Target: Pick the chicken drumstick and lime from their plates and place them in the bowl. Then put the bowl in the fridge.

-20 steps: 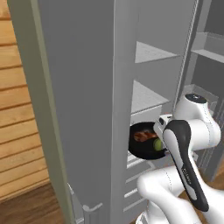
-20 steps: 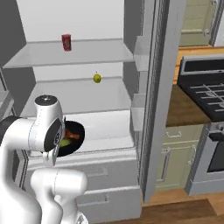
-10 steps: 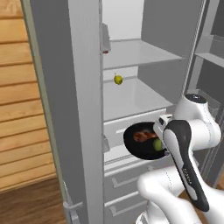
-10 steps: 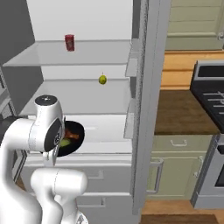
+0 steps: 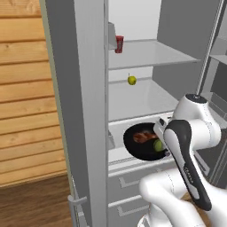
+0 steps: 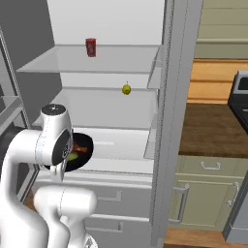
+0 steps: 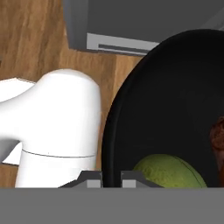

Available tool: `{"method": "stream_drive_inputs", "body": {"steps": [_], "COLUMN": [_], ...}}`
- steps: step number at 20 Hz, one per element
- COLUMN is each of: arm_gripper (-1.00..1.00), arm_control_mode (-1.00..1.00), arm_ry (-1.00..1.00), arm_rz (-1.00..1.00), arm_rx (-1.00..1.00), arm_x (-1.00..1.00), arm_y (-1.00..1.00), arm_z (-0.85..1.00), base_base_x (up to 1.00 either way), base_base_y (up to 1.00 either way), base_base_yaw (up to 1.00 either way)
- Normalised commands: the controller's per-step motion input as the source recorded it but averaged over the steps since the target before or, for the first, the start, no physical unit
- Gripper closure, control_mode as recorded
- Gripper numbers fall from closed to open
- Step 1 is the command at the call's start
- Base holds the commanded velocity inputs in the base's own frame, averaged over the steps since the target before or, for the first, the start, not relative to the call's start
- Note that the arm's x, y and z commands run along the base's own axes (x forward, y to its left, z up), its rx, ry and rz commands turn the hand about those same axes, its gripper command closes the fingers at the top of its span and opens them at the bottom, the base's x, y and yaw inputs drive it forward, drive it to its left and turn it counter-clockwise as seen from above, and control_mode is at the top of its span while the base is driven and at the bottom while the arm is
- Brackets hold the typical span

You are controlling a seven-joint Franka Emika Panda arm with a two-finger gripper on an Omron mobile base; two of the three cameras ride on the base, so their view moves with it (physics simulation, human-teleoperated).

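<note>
Glossy black bowl [image 5: 141,142]; grey metal fridge [image 5: 84,88]; wooden floor [image 5: 35,204].

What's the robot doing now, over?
Gripper shut on bowl rim. Drumstick and lime inside bowl, held at open fridge. Nothing blocking the shelf.

Colour rundown, mostly grey and white with a few bright bits

Glossy black bowl [image 5: 142,144] with a reddish-brown chicken drumstick [image 5: 142,136] and a green lime [image 5: 158,145] in it. Fridge [image 5: 80,88] is flat grey outside, white inside with pale shelves. There's a red can [image 5: 119,44] up top and a yellow-green fruit [image 5: 131,80] below it. Wall [image 5: 22,88] is warm tan wood planks, cabinets [image 6: 208,193] are pale green, arm [image 5: 190,133] is white with dark joints.
</note>
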Motion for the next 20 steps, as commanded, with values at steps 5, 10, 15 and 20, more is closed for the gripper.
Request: {"method": "stream_drive_inputs", "body": {"steps": [5, 10, 15, 20], "arm_gripper": [1.0, 1.0, 1.0, 1.0], "arm_control_mode": [-1.0, -1.0, -1.0, -1.0], "arm_ry": [-0.22, -0.21, -0.09, -0.08], "arm_rz": [0.04, 0.01, 0.0, 0.0], "arm_rx": [0.0, 0.0, 0.0, 0.0], "arm_x": [0.77, 1.0, 0.97, 0.72], "arm_y": [0.0, 0.01, 0.08, 0.11], "arm_z": [0.38, 0.35, -0.07, -0.09], "base_base_x": [0.0, 0.0, 0.0, 0.0], "base_base_y": [0.0, 0.0, 0.0, 0.0], "base_base_yaw": [0.0, 0.0, 0.0, 0.0]}}
